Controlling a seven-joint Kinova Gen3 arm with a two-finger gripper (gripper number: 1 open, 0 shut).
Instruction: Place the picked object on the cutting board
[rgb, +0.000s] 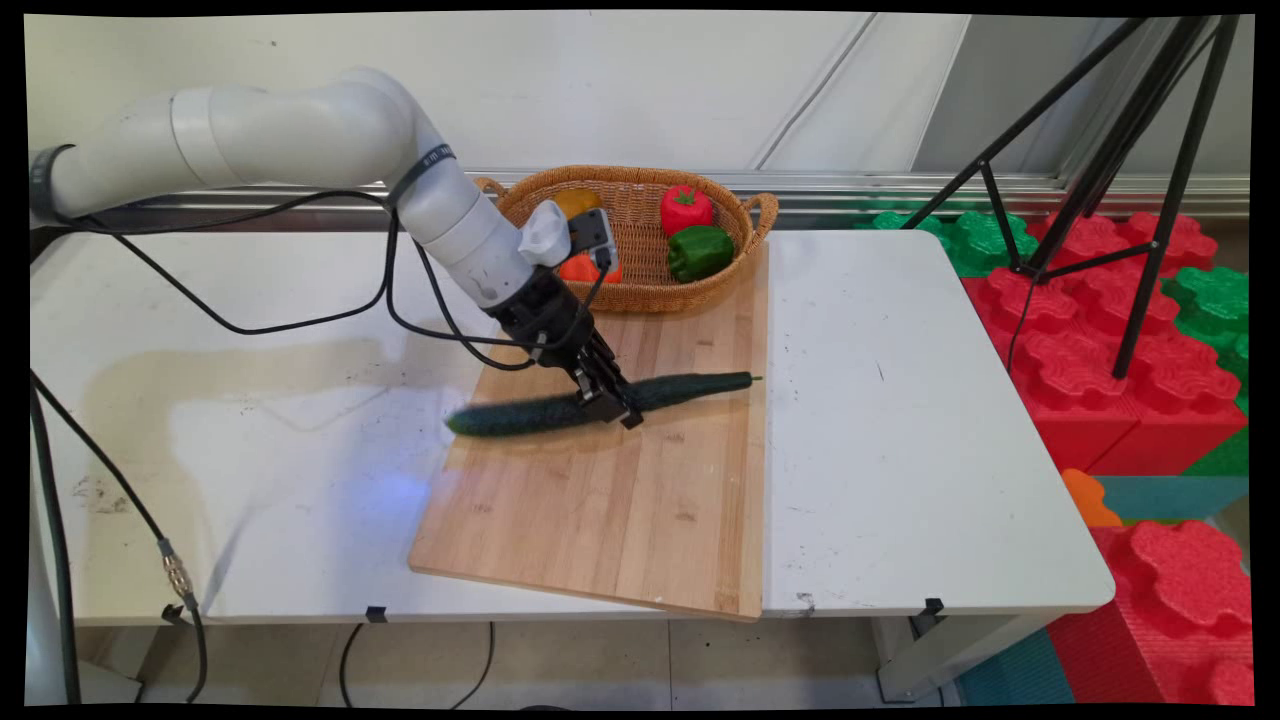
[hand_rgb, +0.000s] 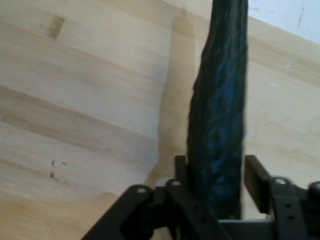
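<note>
No text, label, brand, number or sign is readable in either view. The arm (rgb: 300, 135), the wooden board (rgb: 620, 500) and the basket (rgb: 640, 240) carry no lettering that can be read.

The tool (rgb: 612, 400) covered the middle of the cucumber (rgb: 520, 414) in the main view. In the hand view the cucumber's (hand_rgb: 220, 130) far end ran off the top edge and its near part sank behind the black linkage. The arm hid part of the basket (rgb: 640, 285), most of an orange thing (rgb: 581, 268) and much of a yellow one (rgb: 578, 201), neither identifiable.
</note>
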